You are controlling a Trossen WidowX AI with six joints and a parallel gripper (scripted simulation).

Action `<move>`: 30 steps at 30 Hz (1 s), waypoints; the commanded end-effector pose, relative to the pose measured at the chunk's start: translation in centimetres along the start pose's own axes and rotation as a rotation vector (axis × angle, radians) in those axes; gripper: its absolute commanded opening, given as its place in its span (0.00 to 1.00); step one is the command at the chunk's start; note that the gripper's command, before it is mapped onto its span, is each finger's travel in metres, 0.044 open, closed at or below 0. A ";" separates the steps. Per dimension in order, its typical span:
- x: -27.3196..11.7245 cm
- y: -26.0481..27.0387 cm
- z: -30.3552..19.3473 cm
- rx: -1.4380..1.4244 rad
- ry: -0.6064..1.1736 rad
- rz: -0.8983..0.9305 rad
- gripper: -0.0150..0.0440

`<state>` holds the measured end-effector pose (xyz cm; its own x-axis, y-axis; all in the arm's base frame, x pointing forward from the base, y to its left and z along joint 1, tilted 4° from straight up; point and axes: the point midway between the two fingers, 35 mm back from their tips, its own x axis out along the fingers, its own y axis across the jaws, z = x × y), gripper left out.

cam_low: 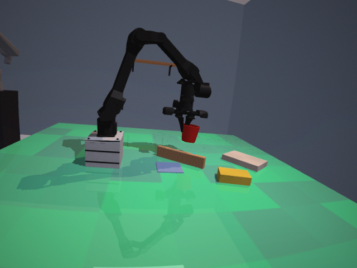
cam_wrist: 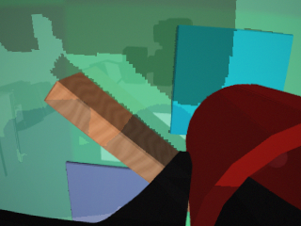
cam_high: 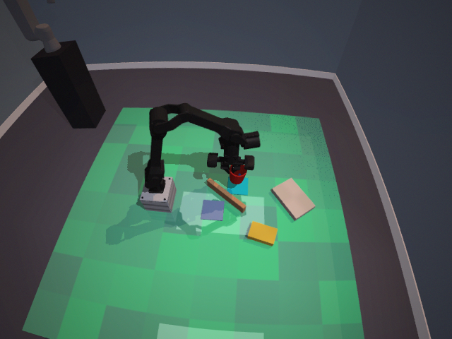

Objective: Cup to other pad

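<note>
Cup (cam_high: 237, 176) (cam_low: 190, 133) (cam_wrist: 221, 122) aloft, wall clenched in gripper (cam_high: 235, 168) (cam_low: 184, 127); we're mid-transfer (slight tilt), prob. next: align w/ cyan pad (cam_high: 239, 187) (cam_wrist: 263, 58), lower gently.

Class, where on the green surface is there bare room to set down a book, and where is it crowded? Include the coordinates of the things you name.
Bare: the broad stretch in front of the yellow block (cam_high: 261, 233) (cam_low: 234, 176). Crowded: around the wooden bar (cam_high: 226, 195) (cam_low: 181, 157) (cam_wrist: 110, 127), between the purple pad (cam_high: 212, 210) (cam_low: 169, 167) (cam_wrist: 99, 190) and cyan pad (cam_high: 239, 188) (cam_wrist: 235, 61).
</note>
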<state>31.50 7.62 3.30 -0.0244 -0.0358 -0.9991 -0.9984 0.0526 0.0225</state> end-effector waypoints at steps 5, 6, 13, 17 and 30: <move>0.1 -0.6 1.1 0.002 -0.006 0.001 0.25; 0.2 -0.6 1.1 0.002 -0.006 0.001 0.25; 1.5 -0.6 1.1 0.002 -0.006 0.001 0.25; 2.3 -0.7 1.1 0.002 -0.006 0.001 0.25; 4.8 -0.7 1.2 0.002 -0.006 0.001 0.25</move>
<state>32.33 8.55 -0.74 -0.0193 -0.0336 -0.9992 -0.9985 0.0509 0.0176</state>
